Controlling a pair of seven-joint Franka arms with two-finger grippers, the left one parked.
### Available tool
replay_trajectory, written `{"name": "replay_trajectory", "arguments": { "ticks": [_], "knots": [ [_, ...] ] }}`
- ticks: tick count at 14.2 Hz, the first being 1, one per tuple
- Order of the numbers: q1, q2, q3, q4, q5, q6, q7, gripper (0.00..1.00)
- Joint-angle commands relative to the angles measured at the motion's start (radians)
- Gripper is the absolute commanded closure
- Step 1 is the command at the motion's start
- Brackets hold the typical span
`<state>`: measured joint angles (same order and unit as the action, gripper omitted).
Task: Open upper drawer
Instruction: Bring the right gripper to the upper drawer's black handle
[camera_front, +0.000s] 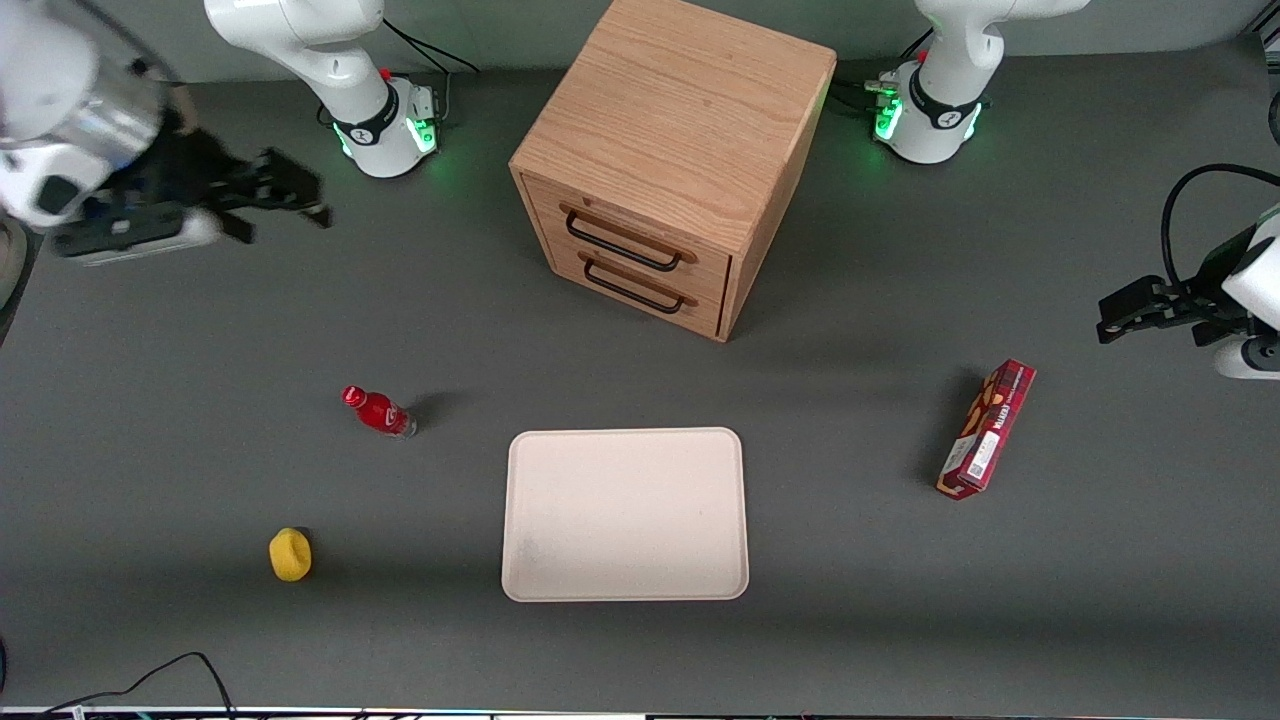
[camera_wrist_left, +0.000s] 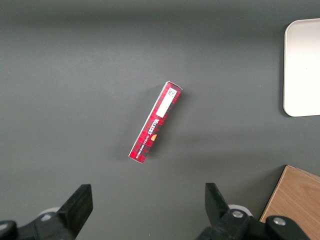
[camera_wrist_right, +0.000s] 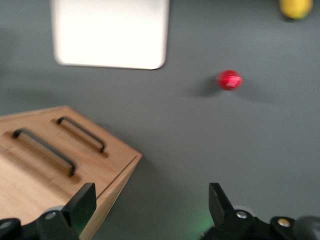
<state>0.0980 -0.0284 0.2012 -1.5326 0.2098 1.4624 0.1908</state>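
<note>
The light oak cabinet (camera_front: 680, 130) stands at the back middle of the table. Its upper drawer (camera_front: 640, 225) is shut, with a long black wire handle (camera_front: 625, 241). The matching lower drawer (camera_front: 650, 275) below it is shut too. My right gripper (camera_front: 305, 200) hangs open and empty above the table, well away from the cabinet toward the working arm's end. The right wrist view shows the gripper (camera_wrist_right: 150, 197) with its black fingers (camera_wrist_right: 86, 197) wide apart, and the upper drawer's handle (camera_wrist_right: 44, 149) and the lower drawer's handle (camera_wrist_right: 81, 134) on the cabinet front.
A cream tray (camera_front: 625, 580) lies nearer the front camera than the cabinet. A red bottle (camera_front: 378, 411) and a yellow object (camera_front: 290, 554) sit toward the working arm's end. A red box (camera_front: 986, 429) lies toward the parked arm's end.
</note>
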Motion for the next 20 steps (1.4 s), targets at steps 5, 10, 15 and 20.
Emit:
{"name": "replay_trajectory", "arguments": {
  "ticks": [5,10,15,20],
  "knots": [
    [-0.003,0.278,0.256,0.149,0.054,0.076,-0.285,0.0],
    [0.008,0.485,0.371,0.138,0.048,0.205,-0.433,0.0],
    [0.017,0.548,0.422,0.106,0.042,0.252,-0.433,0.0],
    [0.017,0.548,0.432,0.019,0.039,0.322,-0.433,0.0]
  ]
}}
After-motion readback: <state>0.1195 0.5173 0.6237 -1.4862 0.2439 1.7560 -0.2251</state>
